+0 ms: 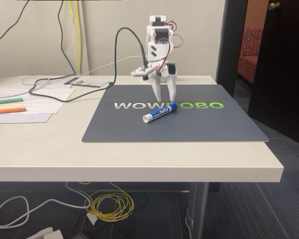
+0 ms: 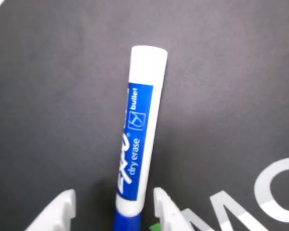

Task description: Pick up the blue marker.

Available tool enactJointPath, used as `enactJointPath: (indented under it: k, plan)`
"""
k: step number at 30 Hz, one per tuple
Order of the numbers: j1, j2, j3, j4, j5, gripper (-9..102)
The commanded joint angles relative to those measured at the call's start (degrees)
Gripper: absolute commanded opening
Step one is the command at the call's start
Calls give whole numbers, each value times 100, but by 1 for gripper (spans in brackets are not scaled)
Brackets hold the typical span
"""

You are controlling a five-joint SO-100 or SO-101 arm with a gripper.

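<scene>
Blue marker point(image 1: 160, 113) lies flat on dark mat point(image 1: 199, 127), long axis slanting in fixed view, cap end directly under my pincer point(image 1: 164, 98). Wrist view: cap point(image 2: 126, 222) sits between spread fingers point(image 2: 166, 209), untouched. Pincer open, empty. I judge straight descent suffices.

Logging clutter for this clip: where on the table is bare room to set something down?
Free: the dark mat in front of and to the right of the blue marker, and the bare table strip along its near edge. Crowded: the back left, with papers, cable, green marker and orange marker; the pincer straddles the marker's cap.
</scene>
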Motion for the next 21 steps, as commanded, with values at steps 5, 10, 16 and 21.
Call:
enactJointPath:
  k: [5, 10, 16, 21]
  plan:
    - [-26, -70, -316, 114, -35, 21]
    - [-70, -132, -316, 193, -123, 20]
    - [-88, -264, -325, -158, -255, 19]
    - [-114, -501, -598, -193, -396, 18]
